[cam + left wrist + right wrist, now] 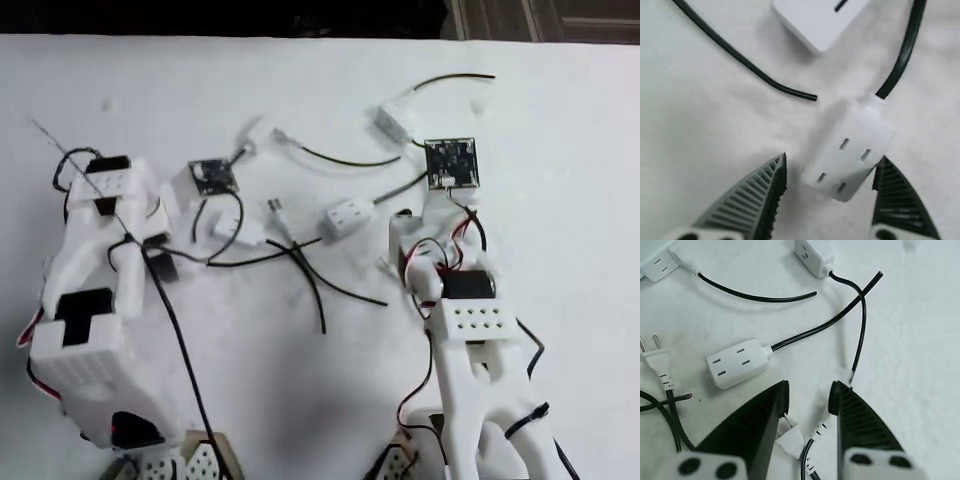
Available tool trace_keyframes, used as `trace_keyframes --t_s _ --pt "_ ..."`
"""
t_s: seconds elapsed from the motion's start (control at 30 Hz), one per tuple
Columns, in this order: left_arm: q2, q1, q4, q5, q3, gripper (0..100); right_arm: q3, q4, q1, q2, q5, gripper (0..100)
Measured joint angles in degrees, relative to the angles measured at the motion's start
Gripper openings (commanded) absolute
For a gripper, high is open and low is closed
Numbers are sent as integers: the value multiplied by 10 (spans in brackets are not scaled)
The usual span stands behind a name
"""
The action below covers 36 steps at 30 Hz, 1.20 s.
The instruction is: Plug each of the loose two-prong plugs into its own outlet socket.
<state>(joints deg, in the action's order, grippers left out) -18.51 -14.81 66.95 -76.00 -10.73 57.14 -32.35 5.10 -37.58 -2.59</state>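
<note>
My left pincer (832,160) is released, its jaws spread either side of a socket (850,145) that lies flat on the bench (560,100), slots up. One jaw tip sits just beside the block's corner and the other stands a little apart. My right pincer (810,386) is also released. A plug (790,440) lies on the bench between its jaws, close against one of them and not clamped, with its cord (807,460) running back under the wrist. A middle socket (737,362) lies just ahead, and a second plug (652,354) rests off to one side, prongs showing.

I'd judge these pieces light, made of hard, smooth plastic that is likely to skate on the bench or twist under uneven pressure. The cords look springy enough to drag a plug off line. I'd take the plug across the flat sides of its body, behind the thin prongs, which could bend. The socket wants gripping across its long sides, away from the slots.

I can read no brand, label or writing on any block or plug.
</note>
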Motion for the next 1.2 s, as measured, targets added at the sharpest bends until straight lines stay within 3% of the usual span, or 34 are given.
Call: trace_keyframes --t_s 0.1,0.3,0.57,0.87,1.2 --pt "-14 1 -13 0 -1 228 0 0 -1 0 0 134" --pt "-15 3 -24 5 -9 22 0 0 0 0 -2 134" --pt "-10 44 77 25 -10 23 0 0 0 0 -2 134" --pt "57 135 101 188 -72 23 0 0 0 0 -2 134" --pt "113 290 6 416 -185 23 0 0 0 0 -2 134"
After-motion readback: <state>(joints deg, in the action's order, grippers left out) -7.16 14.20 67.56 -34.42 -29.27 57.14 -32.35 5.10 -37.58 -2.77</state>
